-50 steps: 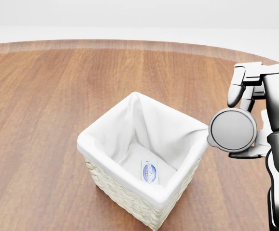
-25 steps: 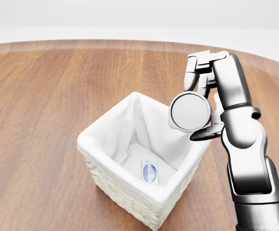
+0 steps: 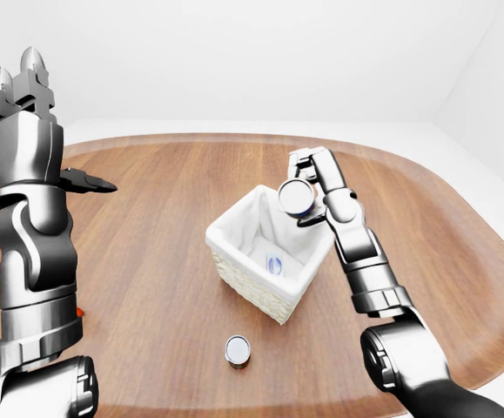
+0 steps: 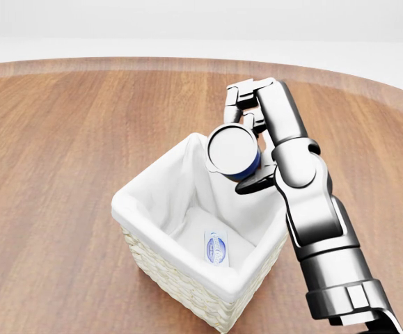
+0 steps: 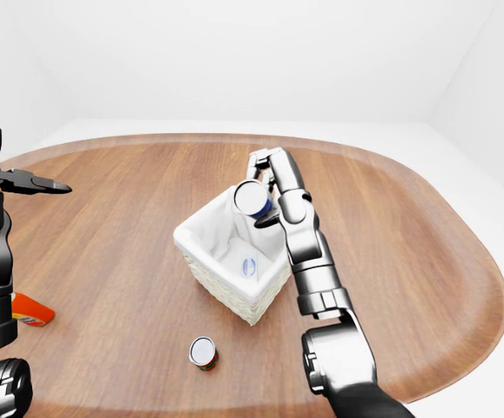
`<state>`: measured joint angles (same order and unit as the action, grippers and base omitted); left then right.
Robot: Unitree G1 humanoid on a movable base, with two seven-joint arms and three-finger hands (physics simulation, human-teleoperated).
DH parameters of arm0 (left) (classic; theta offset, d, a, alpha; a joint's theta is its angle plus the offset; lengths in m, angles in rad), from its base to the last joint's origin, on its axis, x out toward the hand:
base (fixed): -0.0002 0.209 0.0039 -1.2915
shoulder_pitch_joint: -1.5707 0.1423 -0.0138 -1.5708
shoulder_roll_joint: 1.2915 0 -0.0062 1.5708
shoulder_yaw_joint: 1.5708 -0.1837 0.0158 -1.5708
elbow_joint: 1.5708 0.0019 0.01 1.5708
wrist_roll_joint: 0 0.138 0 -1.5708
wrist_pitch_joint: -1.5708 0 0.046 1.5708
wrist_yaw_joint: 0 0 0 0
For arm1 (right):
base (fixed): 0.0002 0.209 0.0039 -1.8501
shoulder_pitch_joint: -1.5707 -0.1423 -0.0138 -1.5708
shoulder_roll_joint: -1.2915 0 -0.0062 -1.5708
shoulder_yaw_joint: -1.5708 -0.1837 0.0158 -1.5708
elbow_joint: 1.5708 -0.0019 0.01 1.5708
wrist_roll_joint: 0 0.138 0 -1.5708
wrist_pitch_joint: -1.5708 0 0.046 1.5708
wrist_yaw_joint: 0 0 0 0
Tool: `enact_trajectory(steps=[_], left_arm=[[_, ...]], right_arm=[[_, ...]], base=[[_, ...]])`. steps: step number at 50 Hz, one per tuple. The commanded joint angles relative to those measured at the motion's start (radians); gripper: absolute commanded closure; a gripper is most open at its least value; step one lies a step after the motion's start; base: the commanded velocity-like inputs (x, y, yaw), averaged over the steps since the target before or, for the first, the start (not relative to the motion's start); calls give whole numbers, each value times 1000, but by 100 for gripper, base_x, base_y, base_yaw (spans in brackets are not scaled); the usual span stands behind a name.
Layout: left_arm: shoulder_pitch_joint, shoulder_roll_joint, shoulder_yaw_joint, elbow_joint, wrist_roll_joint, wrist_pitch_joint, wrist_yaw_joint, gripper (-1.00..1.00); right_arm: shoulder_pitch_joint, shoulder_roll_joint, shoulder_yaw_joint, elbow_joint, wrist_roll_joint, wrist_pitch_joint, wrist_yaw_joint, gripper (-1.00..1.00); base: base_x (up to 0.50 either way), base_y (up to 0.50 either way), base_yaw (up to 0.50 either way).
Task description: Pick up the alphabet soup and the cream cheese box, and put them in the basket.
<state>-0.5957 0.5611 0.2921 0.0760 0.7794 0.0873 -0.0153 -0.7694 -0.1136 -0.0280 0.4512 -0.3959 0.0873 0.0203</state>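
My right hand (image 4: 248,115) is shut on the alphabet soup can (image 4: 232,151), which has a silver lid and a blue side. It holds the can tilted above the upper right corner of the white lined wicker basket (image 4: 180,261). The cream cheese box (image 4: 217,248) lies flat on the basket's bottom. My left hand (image 3: 25,83) is raised at the far left of the left-eye view, fingers open and empty, well away from the basket.
The basket stands on a round wooden table (image 4: 62,139). A second small can (image 3: 237,350) stands on the table below the basket in the left-eye view. An orange item (image 5: 30,309) lies at the left edge of the right-eye view.
My right hand has carried the can leftward, from beside the basket's right side to above its upper right corner. The basket and the box have not moved.
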Motion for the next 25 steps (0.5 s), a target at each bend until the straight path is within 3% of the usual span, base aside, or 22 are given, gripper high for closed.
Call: enact_trajectory(steps=[1, 25], left_arm=[[0, 0, 0, 8, -4, 0, 7, -100], [3, 0, 2, -5, -5, 0, 3, -100]], right_arm=[[-79, 38, 18, 166, 65, 0, -40, 100], [-126, 75, 33, 342, 74, 0, -71, 100]], base=[[0, 0, 0], [0, 0, 0]])
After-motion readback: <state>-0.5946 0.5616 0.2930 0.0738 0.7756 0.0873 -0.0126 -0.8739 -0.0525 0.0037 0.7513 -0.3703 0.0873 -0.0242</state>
